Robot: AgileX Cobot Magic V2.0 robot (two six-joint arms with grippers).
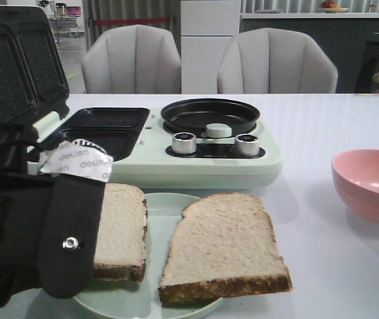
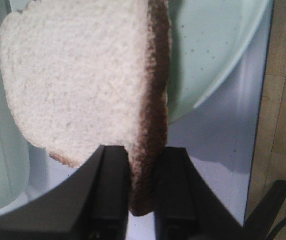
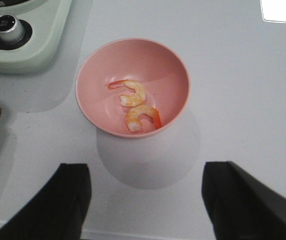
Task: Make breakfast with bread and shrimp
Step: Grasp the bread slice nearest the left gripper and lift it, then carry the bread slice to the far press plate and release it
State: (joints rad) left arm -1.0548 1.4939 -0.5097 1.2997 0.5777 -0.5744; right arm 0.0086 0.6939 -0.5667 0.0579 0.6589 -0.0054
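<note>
Two slices of bread lie on a pale green plate (image 1: 154, 206): a left slice (image 1: 119, 229) and a right slice (image 1: 222, 246). My left gripper (image 2: 141, 187) is closing on the crust edge of the left slice (image 2: 82, 85), which lies on the plate (image 2: 213, 55). In the front view the left arm (image 1: 36, 232) covers that slice's left part. Two shrimp (image 3: 135, 105) lie in a pink bowl (image 3: 175, 70). My right gripper (image 3: 145, 200) is open and empty, above the table near the bowl.
A pale green breakfast maker (image 1: 196, 156) stands behind the plate, with an open sandwich press (image 1: 103, 129), a black round pan (image 1: 209, 114) and two knobs (image 1: 184, 142). The pink bowl (image 1: 368, 186) sits at the right. Two chairs (image 1: 275, 63) stand behind the table.
</note>
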